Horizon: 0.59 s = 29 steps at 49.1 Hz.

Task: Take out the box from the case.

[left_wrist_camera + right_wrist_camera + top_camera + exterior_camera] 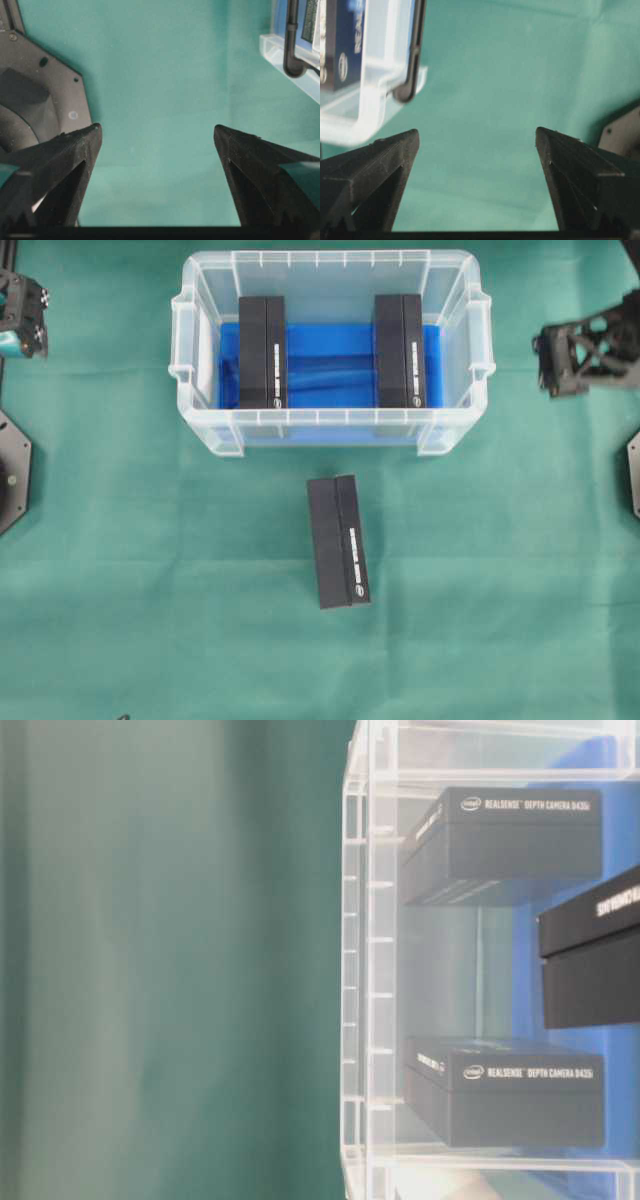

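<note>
The case [330, 259], a clear plastic bin with a blue cloth on its bottom, stands at the back middle of the table. Inside it lie two black boxes, one at the left [262, 352] and one at the right [399, 350]. A third black box [337, 541] lies on the green cloth in front of the case. My left gripper [20, 315] hovers far left of the case, open and empty [157, 132]. Out at the far right my right gripper [580, 345] is open too, with nothing between its fingers [477, 135]. Each wrist view catches a corner of the case [295, 75] [370, 100].
A green cloth [150, 620] covers the whole table. Black arm bases sit at the left edge [10, 470] and the right edge [632, 470]. The table-level view shows the case's ribbed wall [365, 970] with the boxes behind it.
</note>
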Each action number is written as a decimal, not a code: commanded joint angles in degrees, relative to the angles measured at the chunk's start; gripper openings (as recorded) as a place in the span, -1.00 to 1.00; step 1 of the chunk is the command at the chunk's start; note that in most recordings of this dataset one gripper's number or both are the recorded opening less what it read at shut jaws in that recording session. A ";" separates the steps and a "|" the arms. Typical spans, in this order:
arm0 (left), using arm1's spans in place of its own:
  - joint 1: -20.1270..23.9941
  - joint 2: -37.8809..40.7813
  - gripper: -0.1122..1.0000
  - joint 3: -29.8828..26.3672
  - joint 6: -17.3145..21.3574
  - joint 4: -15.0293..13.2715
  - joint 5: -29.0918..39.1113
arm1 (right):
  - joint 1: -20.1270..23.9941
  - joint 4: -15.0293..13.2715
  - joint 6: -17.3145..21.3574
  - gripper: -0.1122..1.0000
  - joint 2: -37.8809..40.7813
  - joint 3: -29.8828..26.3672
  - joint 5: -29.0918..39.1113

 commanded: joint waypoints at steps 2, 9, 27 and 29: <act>-0.09 -0.18 0.96 -0.88 0.09 0.26 -0.18 | -4.13 -0.09 -3.52 0.88 0.26 -0.53 -1.23; -0.09 -0.18 0.96 -0.97 0.09 0.26 -0.09 | -8.70 0.44 -8.44 0.88 0.53 -0.53 -1.93; -0.09 -0.18 0.96 -0.97 0.18 0.26 -0.18 | -12.30 1.05 -12.13 0.88 1.05 -0.44 -2.64; -0.09 -0.18 0.96 -0.88 0.18 0.26 -0.09 | -12.30 1.05 -12.13 0.88 1.14 -0.44 -2.64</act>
